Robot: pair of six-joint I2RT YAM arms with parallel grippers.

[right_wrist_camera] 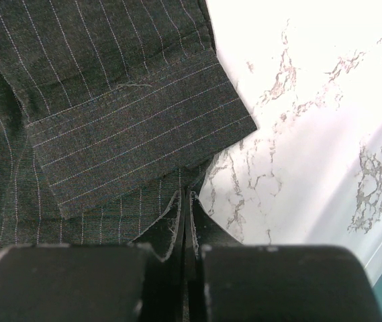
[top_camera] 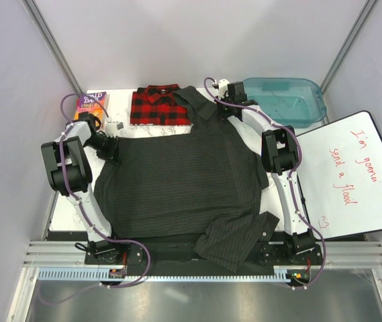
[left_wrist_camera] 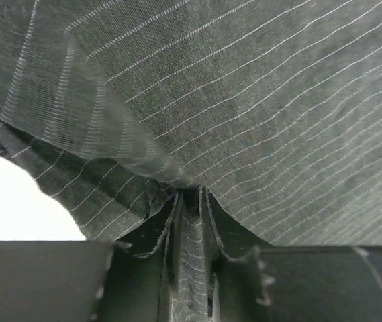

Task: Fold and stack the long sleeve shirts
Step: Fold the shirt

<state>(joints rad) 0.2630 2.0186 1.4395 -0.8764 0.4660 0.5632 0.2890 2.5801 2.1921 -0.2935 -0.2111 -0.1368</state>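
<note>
Charcoal shirt covers most of the tabletop, spread flat with its collar end at the right. One sleeve is bunched over the near right edge. Just beyond the body, touching the far sleeve, lies the plaid shirt, already a neat rectangle against the far edge.

The step looks like the first fold of the big shirt, taken from its two far corners. To do it well, both arms should rise together and keep the far edge taut between them. They should then carry it toward the near side without dragging the body cloth or nudging the plaid shirt. The crumpled sleeve will want laying inward before the fold is pressed down.

The left hand is at the shirt's far left corner, grasping a pleat of pinstriped cloth that runs between its fingers. The right hand is clenched at the far right on the far sleeve, its tips on the shirt's edge where it meets bare tabletop, just below a cuff. I cannot tell whether it has cloth nipped.
</note>
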